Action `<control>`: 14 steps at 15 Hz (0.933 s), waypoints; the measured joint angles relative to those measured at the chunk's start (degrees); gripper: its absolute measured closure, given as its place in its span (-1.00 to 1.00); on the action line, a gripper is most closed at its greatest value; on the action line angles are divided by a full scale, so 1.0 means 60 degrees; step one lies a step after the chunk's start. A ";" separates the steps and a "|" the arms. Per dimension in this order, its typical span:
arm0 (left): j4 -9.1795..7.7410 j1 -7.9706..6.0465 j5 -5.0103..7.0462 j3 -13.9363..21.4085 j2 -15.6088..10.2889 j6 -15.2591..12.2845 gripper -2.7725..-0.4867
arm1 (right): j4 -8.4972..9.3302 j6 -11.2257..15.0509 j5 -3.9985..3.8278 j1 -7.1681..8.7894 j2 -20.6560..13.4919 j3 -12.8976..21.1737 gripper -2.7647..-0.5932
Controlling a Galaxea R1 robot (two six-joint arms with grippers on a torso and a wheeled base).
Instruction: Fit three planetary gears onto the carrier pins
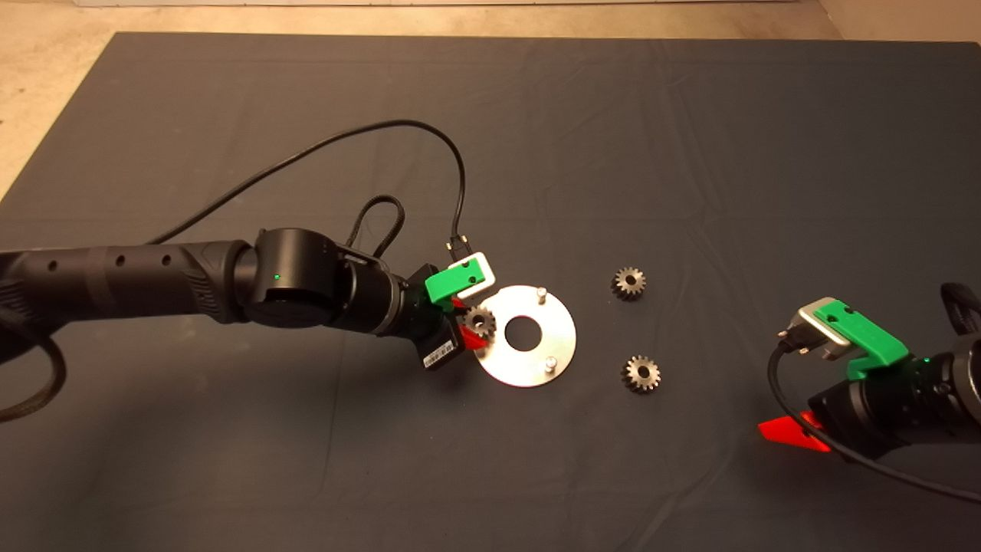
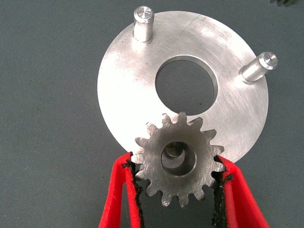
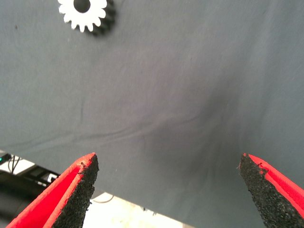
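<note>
The shiny round disc [image 1: 559, 337] lies mid-mat with a central hole. Two carrier pins [image 1: 541, 293] [image 1: 549, 364] stand bare on it. My left gripper [image 1: 469, 322] is shut on a planetary gear [image 1: 480, 320] at the disc's left edge. In the left wrist view the fingers [image 2: 126, 190] pinch the gear [image 2: 156, 175] by its teeth over the disc [image 2: 237, 123]. The third pin shows through the gear's bore; I cannot tell how far the gear is seated. The bare pins [image 2: 143, 21] [image 2: 259, 67] stand beyond. Two more gears [image 1: 629, 283] [image 1: 641, 373] lie flat to the disc's right.
My right gripper [image 1: 789, 433] waits open and empty at the lower right, near the mat's front edge. Its wrist view [image 3: 168, 166] shows bare mat and one loose gear [image 3: 85, 14]. A black cable [image 1: 429, 130] loops above the left arm.
</note>
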 joint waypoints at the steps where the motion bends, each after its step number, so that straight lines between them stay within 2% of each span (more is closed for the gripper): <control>1: 0.0000 0.0000 0.0000 0.0000 0.0000 0.0000 0.95 | 0.0000 0.0000 0.0000 0.0014 0.0000 0.0000 -0.49; 10: 0.0015 0.0000 0.0014 0.0004 0.0022 -0.0006 0.95 | 0.0002 0.0000 0.0004 0.0022 0.0000 0.0000 -0.49; 14: 0.0012 0.0002 0.0045 0.0004 0.0085 -0.0006 0.95 | 0.0024 0.0000 0.0000 0.0171 0.0000 0.0000 -0.49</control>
